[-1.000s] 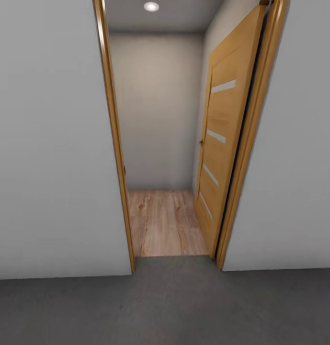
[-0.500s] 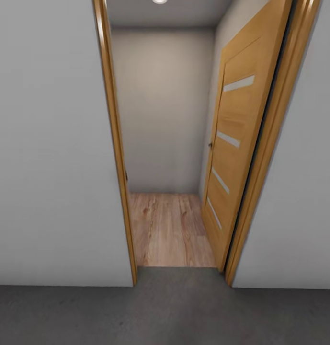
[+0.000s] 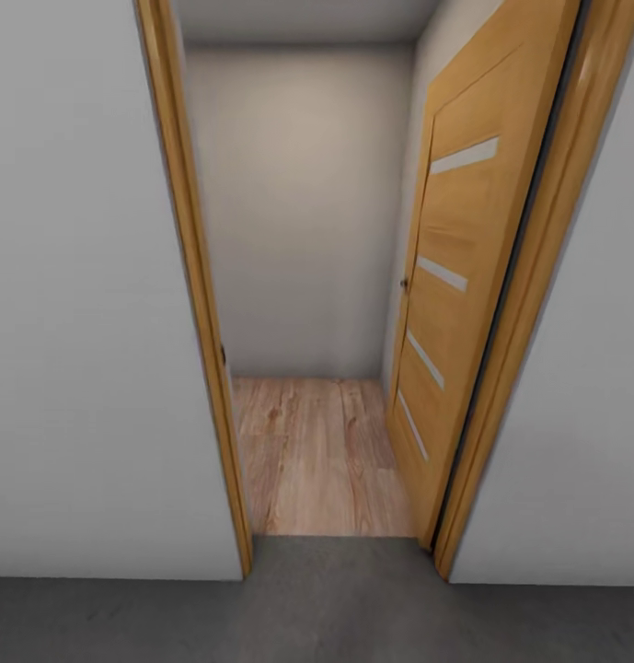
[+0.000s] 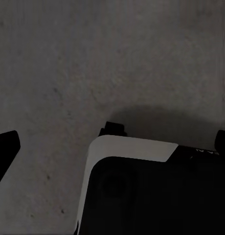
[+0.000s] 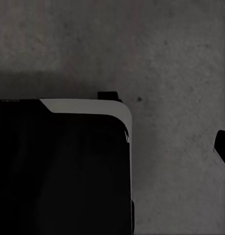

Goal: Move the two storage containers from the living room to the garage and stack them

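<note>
**Closing in on the doorway, boxes nowhere in sight**

The whole view has slid closer since a moment ago: the door frame [image 3: 192,304] now stands wider apart and the ceiling light has dropped out of the top of the head view, so that's the camera travelling, not the doorway. Straight ahead, the open wooden door [image 3: 455,304] with its pale slats is swung inward against the right side of the passage. Beyond the threshold runs light wood plank flooring [image 3: 321,456], ending at a plain pale back wall [image 3: 303,203]. On this side, the floor [image 3: 335,603] is dark grey concrete, flanked by white walls [image 3: 73,322].

Neither red-orange container appears in any picture, so I can't place them. Down low, both wrist views look onto mottled concrete, with the robot's dark, white-edged base [image 4: 151,191] beneath. Only dark finger slivers [image 4: 5,147] peek in at the edges, so whether either pincer is wide or narrow, I cannot tell.
</note>
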You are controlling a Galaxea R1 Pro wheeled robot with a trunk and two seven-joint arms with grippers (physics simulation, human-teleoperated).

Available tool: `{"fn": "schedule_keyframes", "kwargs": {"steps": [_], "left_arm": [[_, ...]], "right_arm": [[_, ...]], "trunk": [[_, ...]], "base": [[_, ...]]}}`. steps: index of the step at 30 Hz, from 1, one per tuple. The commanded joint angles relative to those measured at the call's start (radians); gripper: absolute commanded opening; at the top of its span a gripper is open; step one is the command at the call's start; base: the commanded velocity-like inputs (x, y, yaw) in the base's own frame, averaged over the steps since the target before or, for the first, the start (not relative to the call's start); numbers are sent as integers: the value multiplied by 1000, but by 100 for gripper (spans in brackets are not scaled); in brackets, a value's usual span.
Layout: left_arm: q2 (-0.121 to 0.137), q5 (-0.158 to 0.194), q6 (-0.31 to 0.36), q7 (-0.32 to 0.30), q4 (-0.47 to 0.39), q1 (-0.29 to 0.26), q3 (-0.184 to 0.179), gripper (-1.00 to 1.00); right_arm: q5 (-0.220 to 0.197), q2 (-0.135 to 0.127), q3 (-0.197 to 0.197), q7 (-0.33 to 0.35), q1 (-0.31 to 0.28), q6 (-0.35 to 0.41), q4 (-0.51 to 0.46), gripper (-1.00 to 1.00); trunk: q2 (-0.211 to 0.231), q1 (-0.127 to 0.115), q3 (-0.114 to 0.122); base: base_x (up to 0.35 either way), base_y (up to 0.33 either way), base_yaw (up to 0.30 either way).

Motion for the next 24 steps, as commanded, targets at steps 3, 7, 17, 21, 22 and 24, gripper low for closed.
{"fn": "schedule_keyframes", "kwargs": {"steps": [3, 7, 17, 21, 22, 24], "left_arm": [[0, 8, -3, 2, 1, -1, -9, 100], [0, 8, -3, 2, 1, -1, -9, 100], [0, 8, -3, 3, 1, -1, -9, 100], [0, 8, -3, 2, 1, -1, -9, 100], [0, 8, -3, 2, 1, -1, -9, 100], [0, 8, -3, 3, 1, -1, -9, 100]], "right_arm": [[-6, 2, 5, -1, -1, -6, 3, 100], [-6, 2, 5, -1, -1, -5, 3, 100], [-7, 7, 4, -1, -1, -4, 4, 100], [-7, 7, 3, -1, -1, -5, 3, 100], [-7, 8, 3, -1, -1, -4, 3, 100], [-7, 8, 3, -1, -1, -5, 3, 100]], "trunk": [[-1, 1, -1], [-1, 1, -1], [-1, 1, -1], [-1, 1, -1], [-1, 1, -1], [-1, 1, -1]], "base": [[318, -96, 0], [318, -96, 0], [318, -96, 0], [318, -97, 0], [317, -99, 0], [314, -105, 0]]}}
